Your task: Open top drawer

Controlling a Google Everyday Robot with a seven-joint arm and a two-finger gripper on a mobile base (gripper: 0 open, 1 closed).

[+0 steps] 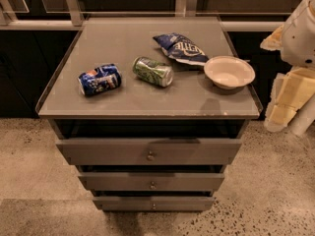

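The top drawer (147,151) is the widest grey front of a grey drawer unit, just under the tabletop, with a small round metal knob (150,156) at its centre. A dark gap shows above the front. Two narrower drawer fronts sit below it, the middle one (151,182) and the bottom one (153,203). My arm, with white and cream-coloured parts, hangs at the right edge of the view. The gripper (284,107) is there, to the right of the unit and well away from the knob, well above tabletop height.
On the tabletop (123,43) lie a crushed blue can (99,79), a green can (153,71) on its side, a blue chip bag (180,48) and a white bowl (229,72). Speckled floor lies in front of the unit. Dark cabinets and a railing stand behind.
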